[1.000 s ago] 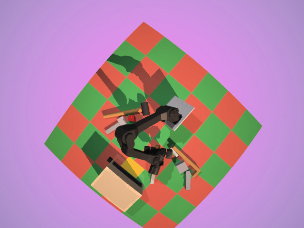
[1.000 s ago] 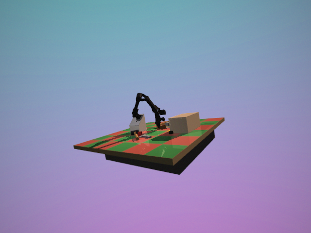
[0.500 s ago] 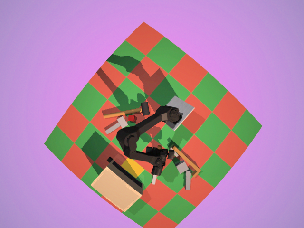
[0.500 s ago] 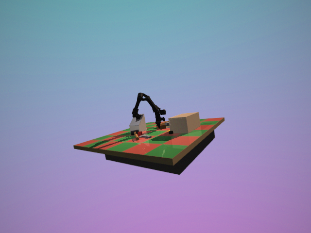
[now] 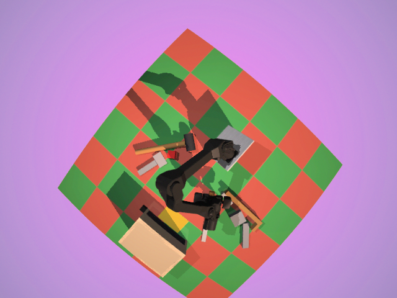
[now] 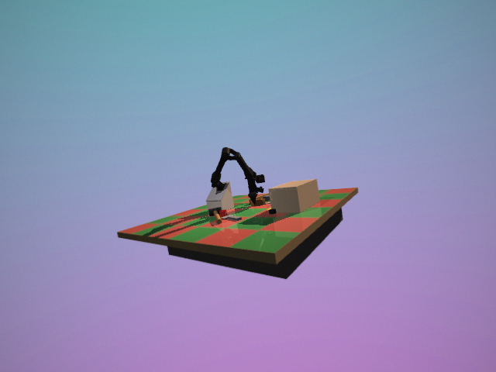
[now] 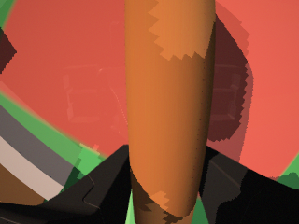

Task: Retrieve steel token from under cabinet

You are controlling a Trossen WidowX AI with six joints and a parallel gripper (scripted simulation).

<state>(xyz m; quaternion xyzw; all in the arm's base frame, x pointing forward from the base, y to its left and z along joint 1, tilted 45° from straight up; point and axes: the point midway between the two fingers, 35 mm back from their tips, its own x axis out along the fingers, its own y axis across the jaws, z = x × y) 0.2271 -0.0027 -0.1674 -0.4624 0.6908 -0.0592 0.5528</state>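
Note:
The tan cabinet point(image 5: 152, 246) point(image 6: 294, 196) stands near one table edge, with a dark strip along its front. The yellow marked area point(image 5: 174, 219) lies in front, partly covered by the cabinet and arm. No token shows in any view. My gripper point(image 6: 253, 201) point(image 7: 163, 152) is shut on an orange-brown wooden handle point(image 7: 168, 93), low over the table beyond the marked area's far corner. A pale end point(image 5: 204, 235) sticks out from under the gripper in the top view, seemingly part of the held tool; its middle is hidden.
A black-headed hammer point(image 5: 190, 142), a grey T-shaped tool point(image 5: 159, 159) and a red block point(image 5: 172, 154) lie on the arm's other side. An orange-brown bar point(image 5: 245, 210) and grey blocks point(image 5: 237, 218) point(image 5: 245, 235) lie beside the gripper. A metallic wedge point(image 5: 245, 139) stands under the arm's base.

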